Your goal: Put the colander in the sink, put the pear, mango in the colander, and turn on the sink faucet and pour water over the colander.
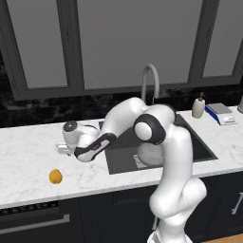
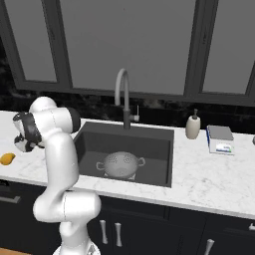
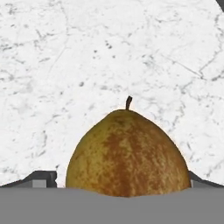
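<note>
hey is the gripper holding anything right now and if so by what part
Nothing is held. The open gripper straddles the pear on the counter, one finger on each side of its wide body, not yet closed.

No legible text, label, brand, number or sign appears in any view. The small white soap bottle (image 1: 198, 107) at the right of the left base view carries a plain surface without lettering. The flat blue-and-white rectangular object (image 2: 220, 139) on the marble counter (image 2: 209, 174), at the right of the right base view, shows pale markings on its front edge, too small and blurred to read.
</note>
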{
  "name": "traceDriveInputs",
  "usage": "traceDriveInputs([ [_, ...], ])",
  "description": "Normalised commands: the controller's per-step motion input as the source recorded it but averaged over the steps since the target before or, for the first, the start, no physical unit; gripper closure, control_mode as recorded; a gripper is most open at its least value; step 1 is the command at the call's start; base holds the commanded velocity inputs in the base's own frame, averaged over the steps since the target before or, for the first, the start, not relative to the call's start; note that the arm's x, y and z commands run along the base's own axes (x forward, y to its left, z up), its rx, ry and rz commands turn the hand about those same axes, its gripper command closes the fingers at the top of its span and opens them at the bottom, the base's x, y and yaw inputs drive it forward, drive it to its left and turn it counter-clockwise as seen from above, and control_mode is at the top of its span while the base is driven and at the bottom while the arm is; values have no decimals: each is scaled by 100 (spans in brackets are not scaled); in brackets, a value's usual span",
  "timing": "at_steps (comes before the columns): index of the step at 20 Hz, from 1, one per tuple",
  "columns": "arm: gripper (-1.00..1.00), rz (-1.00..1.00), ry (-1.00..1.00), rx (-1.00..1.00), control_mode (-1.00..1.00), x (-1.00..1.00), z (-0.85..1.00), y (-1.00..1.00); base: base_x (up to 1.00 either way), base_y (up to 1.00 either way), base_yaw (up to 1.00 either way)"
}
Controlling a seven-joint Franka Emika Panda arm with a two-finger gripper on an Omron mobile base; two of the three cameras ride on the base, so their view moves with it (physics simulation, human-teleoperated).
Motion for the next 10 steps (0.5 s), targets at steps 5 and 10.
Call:
traceDriveInputs([
  [5, 100, 1, -17, 0, -100, 52, -53, -5, 0, 0, 0],
  [10, 100, 0, -7, -1, -100, 21, -51, -55, 0, 0, 0],
])
